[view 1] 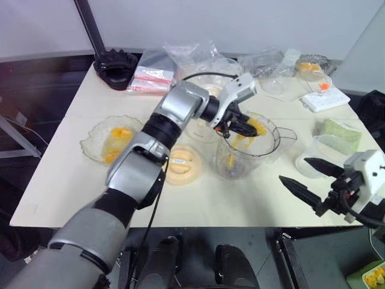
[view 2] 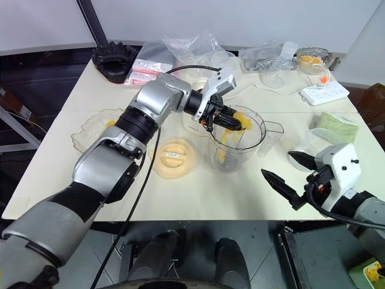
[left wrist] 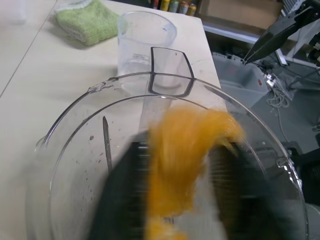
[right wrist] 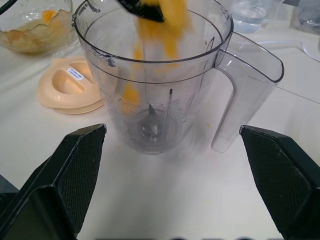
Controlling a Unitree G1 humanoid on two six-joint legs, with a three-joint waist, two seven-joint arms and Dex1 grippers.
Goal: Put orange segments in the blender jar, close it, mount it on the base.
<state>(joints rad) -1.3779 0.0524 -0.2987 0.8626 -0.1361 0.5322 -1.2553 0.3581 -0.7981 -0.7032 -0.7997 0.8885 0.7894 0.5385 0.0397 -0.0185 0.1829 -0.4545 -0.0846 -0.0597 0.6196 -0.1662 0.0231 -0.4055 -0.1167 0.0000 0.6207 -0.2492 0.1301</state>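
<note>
The clear blender jar (view 1: pixel 240 162) stands upright on the table's middle, handle (right wrist: pixel 235 95) toward my right side. My left gripper (view 1: pixel 243 126) hangs over its mouth, fingers (left wrist: pixel 125 190) apart. Orange segments (left wrist: pixel 190 150) show as a blur between them, and orange streaks (right wrist: pixel 132 92) run down inside the jar. More segments lie in a scalloped glass bowl (view 1: pixel 111 141) at the left. The cream-white base (view 2: pixel 194 126) is mostly hidden behind my left wrist. My right gripper (view 1: pixel 293 170) is open and empty near the table's front right, pointing at the jar.
A round cream-yellow lid (view 1: pixel 183 165) lies just left of the jar. A clear cup (view 1: pixel 319 153) and a green cloth (view 1: pixel 341 133) sit at the right. A white power strip (view 1: pixel 325 99), plastic bags (view 1: pixel 153 75) and a black holder (view 1: pixel 115 66) line the back.
</note>
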